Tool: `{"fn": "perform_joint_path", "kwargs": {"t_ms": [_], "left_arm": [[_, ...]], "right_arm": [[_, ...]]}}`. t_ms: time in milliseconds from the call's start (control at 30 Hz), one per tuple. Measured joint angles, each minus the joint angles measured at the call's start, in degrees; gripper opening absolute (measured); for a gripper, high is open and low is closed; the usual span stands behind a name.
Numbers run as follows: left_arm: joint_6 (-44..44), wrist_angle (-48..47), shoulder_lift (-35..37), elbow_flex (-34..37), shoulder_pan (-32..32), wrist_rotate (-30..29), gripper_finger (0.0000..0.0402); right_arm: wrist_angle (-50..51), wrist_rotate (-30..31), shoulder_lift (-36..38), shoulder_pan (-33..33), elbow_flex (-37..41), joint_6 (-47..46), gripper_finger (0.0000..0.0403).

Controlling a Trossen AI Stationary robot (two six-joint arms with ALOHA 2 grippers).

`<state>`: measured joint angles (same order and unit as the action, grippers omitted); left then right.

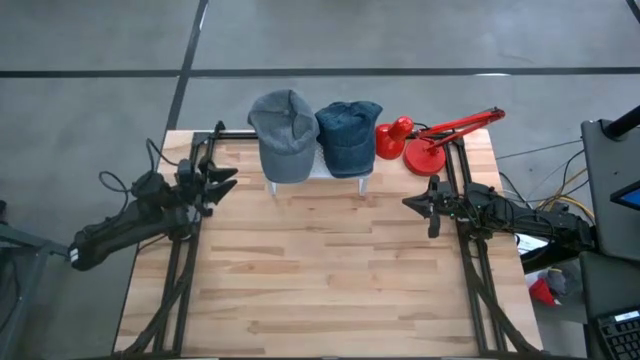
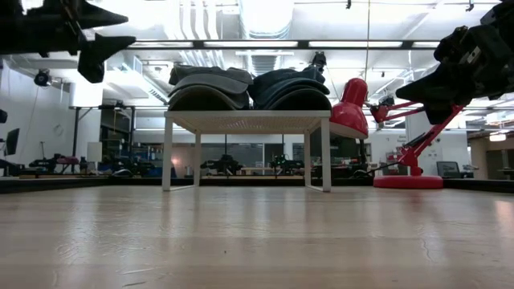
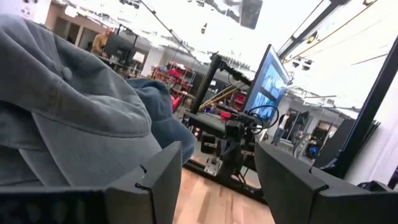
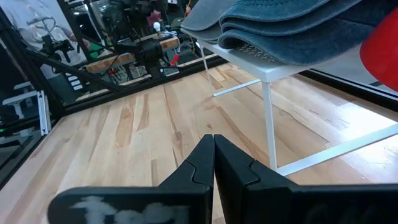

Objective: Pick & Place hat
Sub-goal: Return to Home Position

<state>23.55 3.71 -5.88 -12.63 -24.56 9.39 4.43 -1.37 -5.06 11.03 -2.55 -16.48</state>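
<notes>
Two stacks of caps lie side by side on a small white rack [image 1: 318, 174] at the table's far edge: grey caps [image 1: 283, 133] on the left and dark blue denim caps [image 1: 349, 134] on the right. Both stacks rest on the rack top. My left gripper [image 1: 226, 180] hovers open, left of the rack, close to the grey caps [image 3: 68, 118]. My right gripper [image 1: 407, 203] is shut, in the air right of the rack; its wrist view shows the blue caps [image 4: 298, 28] above the rack's legs.
A red desk lamp [image 1: 430, 140] stands at the table's far right corner, beside the rack, its shade [image 2: 351, 108] near the blue caps. Bare wooden tabletop [image 1: 330, 270] spreads in front of the rack. Dark frame rails run along both table sides.
</notes>
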Motion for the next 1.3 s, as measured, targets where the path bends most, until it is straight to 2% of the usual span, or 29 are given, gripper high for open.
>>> {"fn": "perform_joint_path", "kwargs": {"t_ms": [167,300,900,1100,1200,1300], "left_arm": [[0.25,9.19,-0.01,4.72,0.54,0.02,0.0204],[1.06,12.7,-0.01,7.57,1.84,0.03,0.0204],[-0.16,9.69,-0.07,12.11,9.67,-1.25,0.0204],[-1.89,12.6,-0.08,12.11,12.41,-1.58,0.0204],[-2.35,12.63,-0.13,12.13,15.12,-3.12,0.0204],[-3.48,12.52,-0.55,12.13,18.78,-7.18,0.0204]], "right_arm": [[0.0,0.0,0.0,0.0,-0.01,-0.01,0.0008],[0.0,0.0,0.0,0.0,-0.01,0.0,0.0008],[0.01,0.0,-0.01,0.0,0.01,0.04,0.0008],[0.0,0.0,0.0,0.0,-0.01,0.04,0.0008],[0.0,0.0,0.0,0.0,-0.01,0.04,0.0008],[0.0,0.0,-0.01,0.0,-0.01,0.04,0.0008]]}}
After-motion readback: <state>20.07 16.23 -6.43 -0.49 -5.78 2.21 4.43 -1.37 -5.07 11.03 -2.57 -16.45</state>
